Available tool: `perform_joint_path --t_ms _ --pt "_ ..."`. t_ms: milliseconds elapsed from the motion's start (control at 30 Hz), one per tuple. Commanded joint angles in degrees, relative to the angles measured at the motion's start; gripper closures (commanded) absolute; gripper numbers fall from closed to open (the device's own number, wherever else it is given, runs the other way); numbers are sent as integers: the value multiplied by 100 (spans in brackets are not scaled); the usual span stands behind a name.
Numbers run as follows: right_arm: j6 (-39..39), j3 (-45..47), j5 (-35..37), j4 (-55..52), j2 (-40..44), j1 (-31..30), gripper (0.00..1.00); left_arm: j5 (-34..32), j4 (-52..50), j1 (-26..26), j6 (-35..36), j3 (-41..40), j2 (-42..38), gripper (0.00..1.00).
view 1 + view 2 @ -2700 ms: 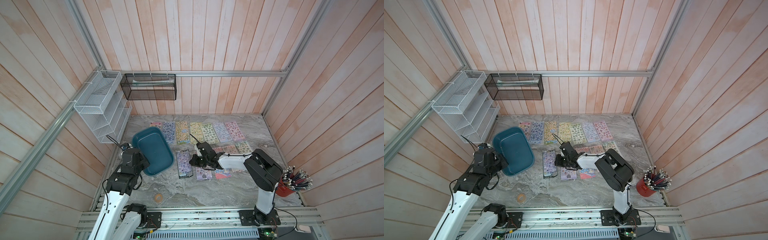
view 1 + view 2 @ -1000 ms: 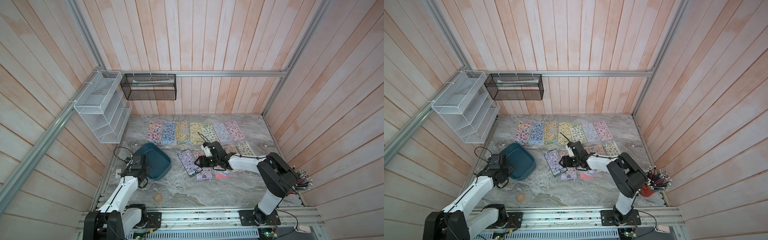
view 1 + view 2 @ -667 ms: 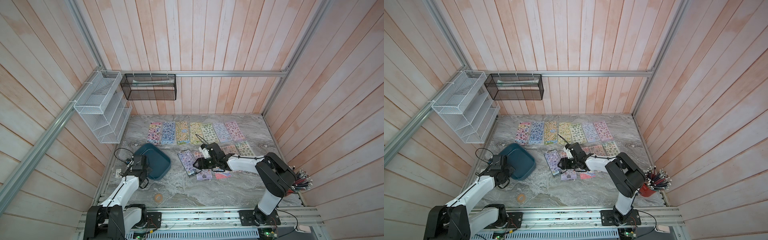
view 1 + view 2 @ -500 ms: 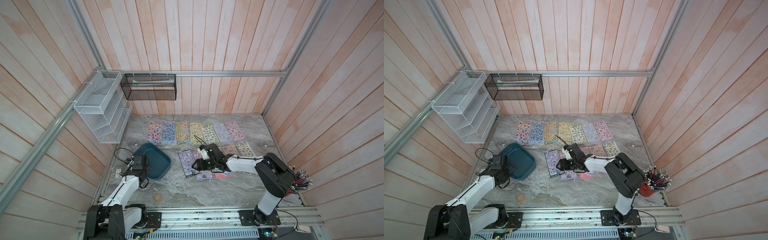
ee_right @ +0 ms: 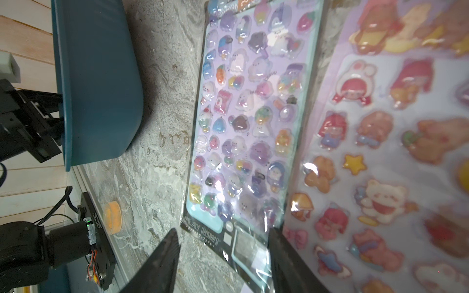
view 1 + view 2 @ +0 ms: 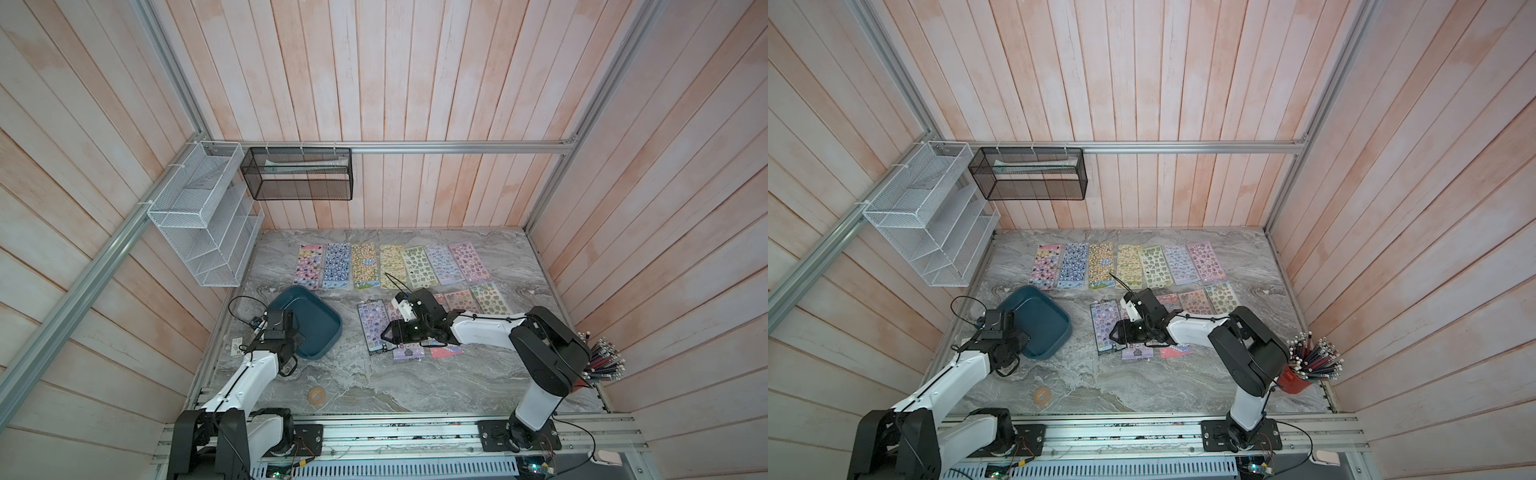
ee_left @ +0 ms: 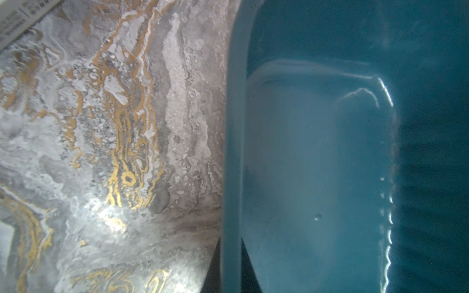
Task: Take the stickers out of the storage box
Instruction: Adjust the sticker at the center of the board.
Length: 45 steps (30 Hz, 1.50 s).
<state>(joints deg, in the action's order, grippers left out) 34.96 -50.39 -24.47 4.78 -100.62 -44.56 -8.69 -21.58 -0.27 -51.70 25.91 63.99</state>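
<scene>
Closing stage, by appearance: the storage box (image 6: 318, 318), its rim pinched in the closed jaws of the left gripper (image 5: 54, 121), shows a bare floor, and the stickers (image 6: 395, 266) lie in rows on the table (image 6: 374, 382) beside it. The jaws of the right gripper (image 5: 223, 236) stand apart astride the end of a lilac sheet (image 5: 243, 121); next, probably, a clean withdrawal without dragging it.

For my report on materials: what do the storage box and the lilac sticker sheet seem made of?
The storage box: likely moulded plastic, dark teal, smooth semi-gloss; rounded corners, soft glints. The lilac sticker sheet: probably printed card under clear glossy film; bright glare, wrinkled film edge.
</scene>
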Motion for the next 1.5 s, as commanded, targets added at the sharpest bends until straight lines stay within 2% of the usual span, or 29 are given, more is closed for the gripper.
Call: perform_joint_path --t_ms 0,367,667,733,867,1033,1167,1467 --pt "46 -74 -84 65 -160 -60 43 -81 58 39 -24 35 38 100" --pt "28 -251 -36 32 -449 -183 43 -133 -14 41 11 141 55 100" --pt "-7 -378 20 -101 -337 -220 43 -134 53 36 28 143 185 100" --pt "6 -355 179 -144 -187 -220 43 -93 90 34 54 166 243 100" --pt "63 -87 583 96 433 -218 35 -27 149 36 -14 214 392 100" --pt "55 152 810 225 1145 -200 31 214 270 40 80 398 571 99" --pt "55 317 925 188 1667 -94 29 255 152 35 99 536 668 88" --pt "-58 627 1089 22 2678 347 23 345 67 35 119 429 42 41"
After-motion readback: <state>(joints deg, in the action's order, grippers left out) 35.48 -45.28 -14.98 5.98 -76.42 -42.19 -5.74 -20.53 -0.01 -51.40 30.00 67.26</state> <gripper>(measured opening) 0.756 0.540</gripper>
